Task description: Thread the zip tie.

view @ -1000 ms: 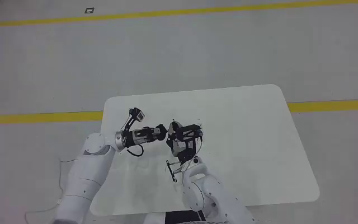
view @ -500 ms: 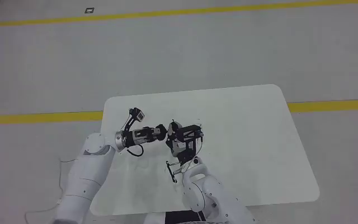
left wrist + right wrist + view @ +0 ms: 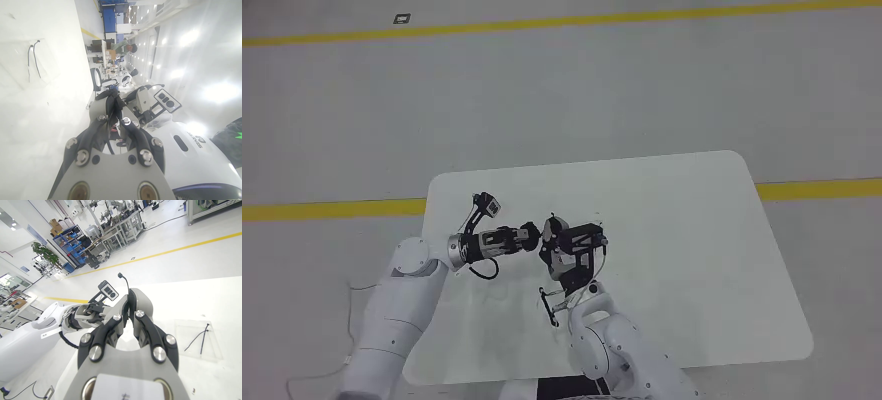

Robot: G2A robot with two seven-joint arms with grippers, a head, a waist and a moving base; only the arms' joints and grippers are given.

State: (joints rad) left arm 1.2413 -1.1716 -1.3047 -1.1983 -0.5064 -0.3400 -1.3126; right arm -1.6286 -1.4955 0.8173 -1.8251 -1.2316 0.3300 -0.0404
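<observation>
Your right hand [image 3: 130, 302] pinches the zip tie [image 3: 119, 275] below its head, and your left hand [image 3: 113, 102] seems clamped on its tail. Next, line the tail into the head.

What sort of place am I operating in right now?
Most likely a robotics lab or factory workshop: a yellow floor line, shelves of blue bins and workbenches loaded with equipment, beyond the white table.

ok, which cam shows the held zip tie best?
Right wrist view: the thin black plastic zip tie rises from the shut right claw, head clear against the floor. Left wrist view: lost among the left claw's dark pads. Top view: too small between the claws.
</observation>
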